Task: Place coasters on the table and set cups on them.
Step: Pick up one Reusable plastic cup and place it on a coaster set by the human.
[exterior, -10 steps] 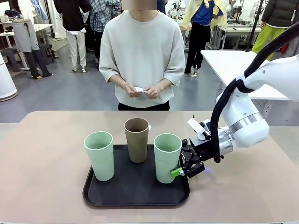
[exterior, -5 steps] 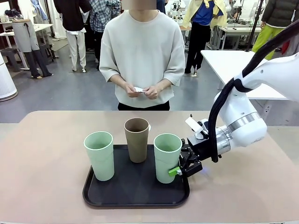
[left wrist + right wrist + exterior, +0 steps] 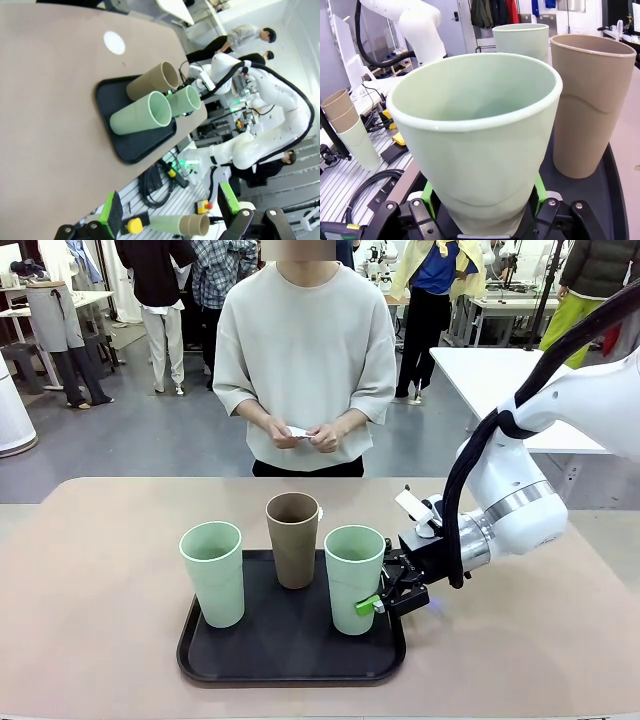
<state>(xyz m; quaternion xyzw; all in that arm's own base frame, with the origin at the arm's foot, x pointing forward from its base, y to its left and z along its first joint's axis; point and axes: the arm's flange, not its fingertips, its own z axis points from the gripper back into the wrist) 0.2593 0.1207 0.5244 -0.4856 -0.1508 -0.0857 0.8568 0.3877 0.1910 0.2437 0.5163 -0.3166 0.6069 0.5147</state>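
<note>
pale green cup at the right end of the black tray: the right gripper was closed around its lower part. in the right wrist view we saw the green pads pressed against both sides of it near the base. we could not tell whether the cup's foot rested on the tray or hung just off it. the brown cup stood upright at the back middle of the tray, just beside the gripped one. the other green cup stood upright at the left end. the tray lay on the beige table.

in the left wrist view we saw the left gripper up off the table, its fingers spread wide with nothing between them. one white coaster lay flat on the table, apart from the tray. the person across the table held something small and white between both hands.
</note>
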